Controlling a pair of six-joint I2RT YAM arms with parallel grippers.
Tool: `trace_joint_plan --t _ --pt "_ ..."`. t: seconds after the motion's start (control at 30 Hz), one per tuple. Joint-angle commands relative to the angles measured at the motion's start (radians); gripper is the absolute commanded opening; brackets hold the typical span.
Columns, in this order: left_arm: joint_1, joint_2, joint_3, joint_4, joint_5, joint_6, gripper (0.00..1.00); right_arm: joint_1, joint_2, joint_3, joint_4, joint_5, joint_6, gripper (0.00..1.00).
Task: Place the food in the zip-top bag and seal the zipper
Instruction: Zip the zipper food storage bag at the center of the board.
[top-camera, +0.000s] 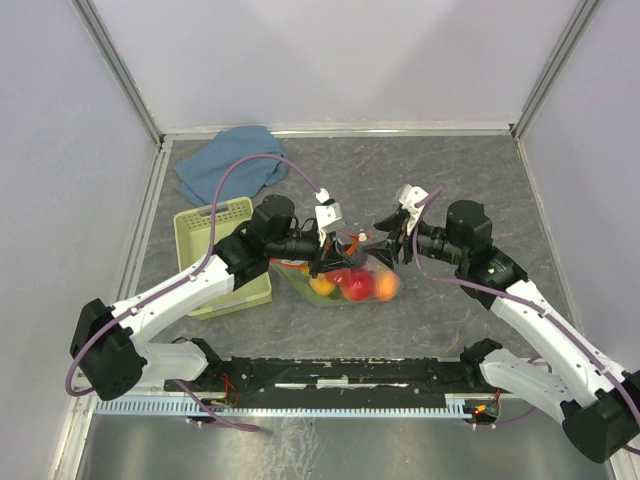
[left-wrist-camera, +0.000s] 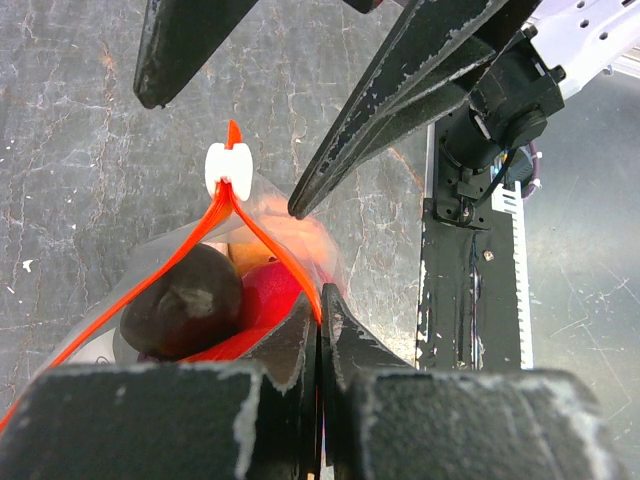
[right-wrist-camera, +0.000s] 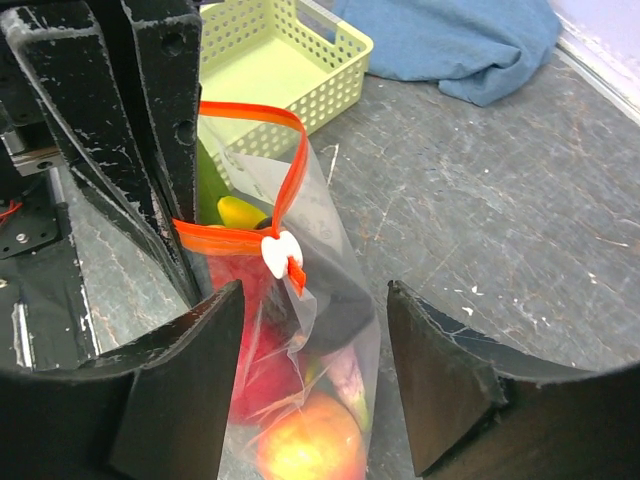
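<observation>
The clear zip-top bag (top-camera: 300, 275) lies at the table's middle with the food inside: a red piece (top-camera: 357, 286), an orange one (top-camera: 386, 287), a dark purple one (left-wrist-camera: 185, 300) and a yellow banana (right-wrist-camera: 240, 212). My left gripper (left-wrist-camera: 322, 296) is shut on the red-orange zipper (left-wrist-camera: 270, 250) strip. From the white slider (right-wrist-camera: 279, 252) the two strips spread apart, so the mouth gapes. My right gripper (right-wrist-camera: 315, 292) stands open just short of the slider, its fingers (right-wrist-camera: 200, 370) on either side of the bag (right-wrist-camera: 345, 320) without touching the slider.
A pale green basket (top-camera: 215, 225) stands left of the bag, behind the left arm. A blue cloth (top-camera: 232, 160) lies bunched at the back left. The black base rail (top-camera: 340, 375) runs along the near edge.
</observation>
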Motion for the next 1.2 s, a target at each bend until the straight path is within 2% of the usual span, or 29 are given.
trace_joint_plan --t 0.0,0.17,0.3,0.47,0.73,0.9,1.0,1.17 --pt "-0.002 -0.017 0.016 0.063 0.019 0.035 0.03 -0.036 0.033 0.009 0.076 -0.151 0.007 0.68" --pt "-0.002 -0.013 0.022 0.055 0.021 0.037 0.03 -0.053 0.106 0.041 0.052 -0.247 0.006 0.69" --pt "-0.003 -0.014 0.024 0.056 0.022 0.037 0.03 -0.059 0.129 0.049 0.052 -0.279 0.003 0.65" --pt "-0.004 -0.007 0.022 0.054 0.026 0.038 0.03 -0.064 0.144 0.060 0.058 -0.325 0.005 0.44" --pt "-0.004 -0.017 0.024 0.030 -0.032 0.047 0.03 -0.081 0.144 0.094 0.021 -0.332 0.004 0.03" --pt "-0.004 -0.042 0.028 0.016 -0.125 0.046 0.23 -0.088 0.121 0.102 0.003 -0.307 0.009 0.02" --pt "-0.004 -0.057 0.049 -0.001 -0.187 0.042 0.44 -0.087 0.122 0.108 -0.013 -0.305 0.005 0.02" --pt "-0.003 -0.062 0.100 -0.028 -0.227 0.059 0.55 -0.088 0.137 0.124 -0.025 -0.325 0.009 0.02"
